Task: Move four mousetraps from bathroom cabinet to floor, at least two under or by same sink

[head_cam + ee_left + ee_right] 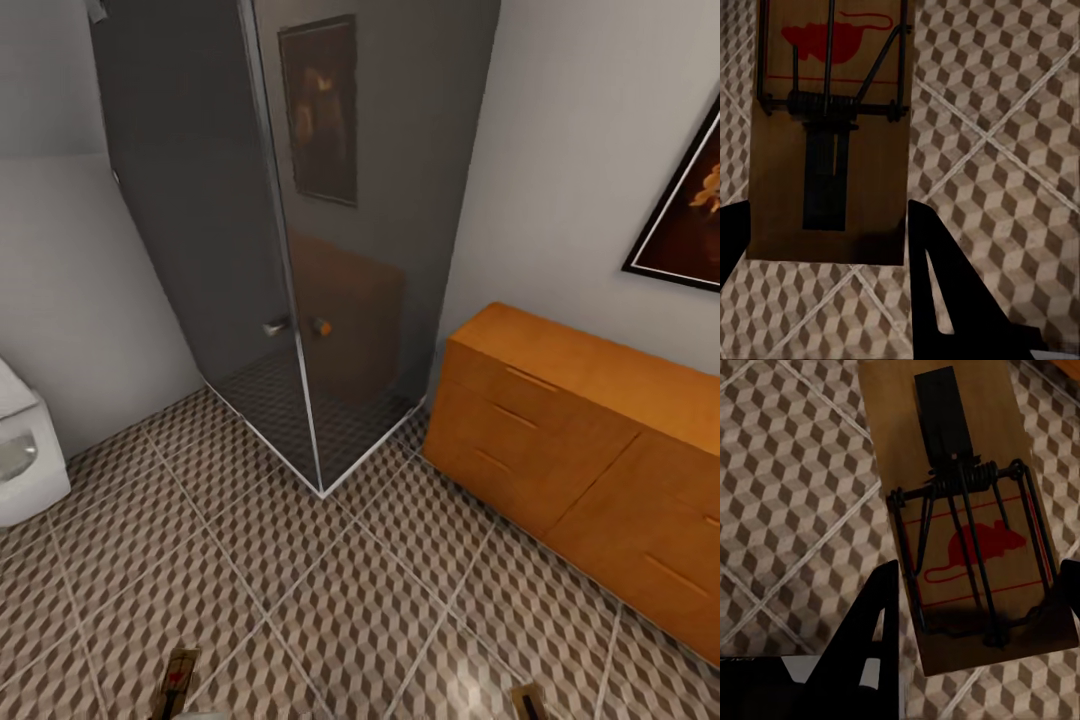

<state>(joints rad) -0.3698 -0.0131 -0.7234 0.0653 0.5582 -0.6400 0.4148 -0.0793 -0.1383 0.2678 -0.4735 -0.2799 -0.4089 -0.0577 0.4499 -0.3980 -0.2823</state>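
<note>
Both hands' fingers clamped on mousetrap each (829,150) (964,517); light stiff boards, grab wood edges, dodge spring bar.

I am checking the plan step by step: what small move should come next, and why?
Probably turn toward the sink. Each gripper, left and right, seems to hold a mousetrap above the bathroom floor, and the cabinet looks shut.

Wood, wire, tile and glass

Matt wooden mousetrap (832,150) with dark metal wire; smooth orange-brown wooden cabinet (590,440); matt patterned floor tiles (330,580); glossy smoked-glass shower screen (330,230).
</note>
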